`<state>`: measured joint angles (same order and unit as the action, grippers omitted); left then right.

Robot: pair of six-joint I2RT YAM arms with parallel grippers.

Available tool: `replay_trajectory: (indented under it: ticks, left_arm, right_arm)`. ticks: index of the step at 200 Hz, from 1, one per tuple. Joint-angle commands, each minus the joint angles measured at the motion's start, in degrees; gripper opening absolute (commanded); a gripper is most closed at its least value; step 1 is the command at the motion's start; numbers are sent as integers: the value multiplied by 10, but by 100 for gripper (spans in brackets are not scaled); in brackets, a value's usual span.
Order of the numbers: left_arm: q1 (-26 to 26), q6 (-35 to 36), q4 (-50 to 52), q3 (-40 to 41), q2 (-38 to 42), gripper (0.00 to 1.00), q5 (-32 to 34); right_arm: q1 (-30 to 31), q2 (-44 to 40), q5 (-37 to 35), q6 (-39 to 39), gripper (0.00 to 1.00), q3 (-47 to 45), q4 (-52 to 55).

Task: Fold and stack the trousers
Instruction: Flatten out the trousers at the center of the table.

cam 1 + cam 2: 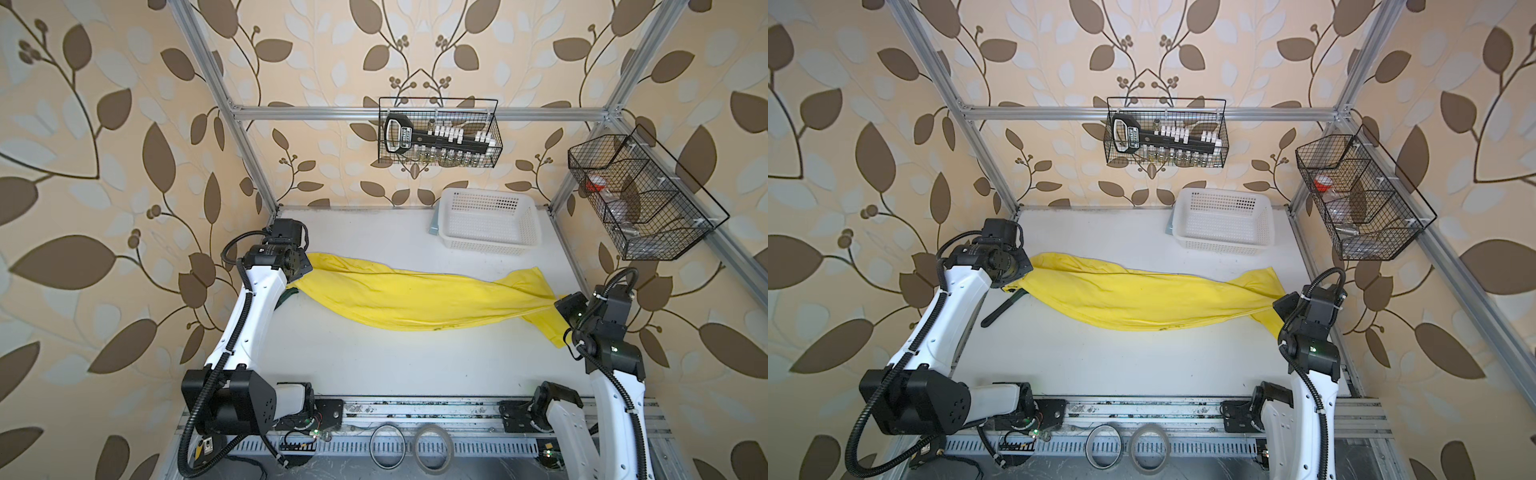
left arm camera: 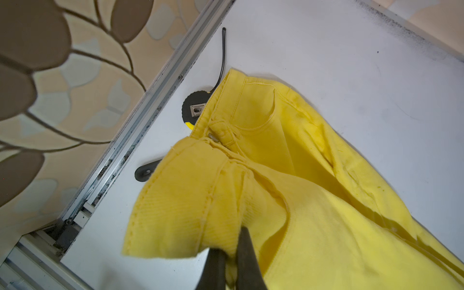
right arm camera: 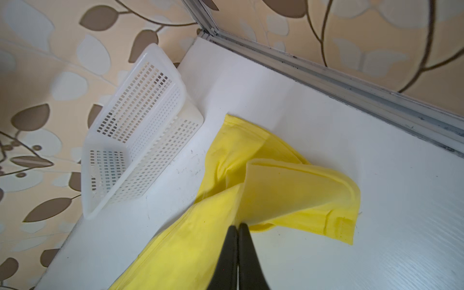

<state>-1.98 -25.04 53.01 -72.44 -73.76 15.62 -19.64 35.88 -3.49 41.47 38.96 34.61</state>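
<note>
Left wrist view shows the left claw (image 2: 229, 241) pinched tight on the yellow trousers (image 2: 288, 175), its two dark fingers (image 2: 247, 251) closed over a fold of the waistband beside the belt loop and front pocket. A small black round object with a strap (image 2: 190, 108) lies on the table (image 2: 326, 50), partly tucked under the waistband.

On the right wrist view the right claw (image 3: 238, 227) is clamped just as tight, fingers pressed together on the cloth near the leg ends, and one hemmed cuff flops over to the side of the grip. The white basket (image 3: 150, 155) stands a little beyond the cloth, not touching it.

Both top views show the trousers (image 1: 415, 299) (image 1: 1142, 295) drawn out in one long, twisted band across the middle of the table (image 1: 374, 365), with the waist at the left arm and the legs at the right arm. The white basket (image 1: 486, 245) sits at the back right of the table, apart from the trousers. Two black wire baskets (image 1: 440, 133) (image 1: 636, 199) hang on the frame above, and two rings of tape (image 1: 387, 446) (image 1: 434, 451) lie at the front edge between the arm bases.
</note>
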Motion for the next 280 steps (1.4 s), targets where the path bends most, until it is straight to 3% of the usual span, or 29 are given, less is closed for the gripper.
replay_trajectory:
  ticks: [1, 42, 75, 105, 149, 184, 204, 222, 241, 280]
  left_arm:
    - [-7, -5, -17, -33, -5, 0, -10]
    - [-6, -2, -2, -100, -20, 0, 2]
    - [-7, 1, 10, -109, -22, 0, -19]
    - [-6, -13, 15, -19, 24, 0, -42]
    - [-6, -64, 15, 128, 119, 0, -74]
    - [-7, -106, 30, 190, 172, 0, -16]
    - [-7, -142, 30, 226, 189, 0, -34]
    - [-7, -170, 30, 254, 205, 0, -67]
    - [-6, -194, 38, 281, 223, 0, -49]
    - [-6, -247, 53, 297, 250, 0, -55]
  right_arm:
    - [-3, 19, -26, 14, 0, 39, -55]
    - [-8, 57, -129, 0, 0, 152, -41]
    - [-23, 75, -137, -17, 0, 170, -38]
    - [-25, 41, -126, -8, 0, 118, 20]
    - [-30, -5, -194, 84, 0, 35, 78]
    - [-26, -11, -233, 111, 0, 4, 121]
    - [-12, -20, -275, 115, 0, -11, 147]
    - [-11, -32, -354, 107, 0, -11, 161]
    - [-3, -35, -422, 94, 0, -2, 163]
    - [0, -39, -421, 97, 0, -42, 146]
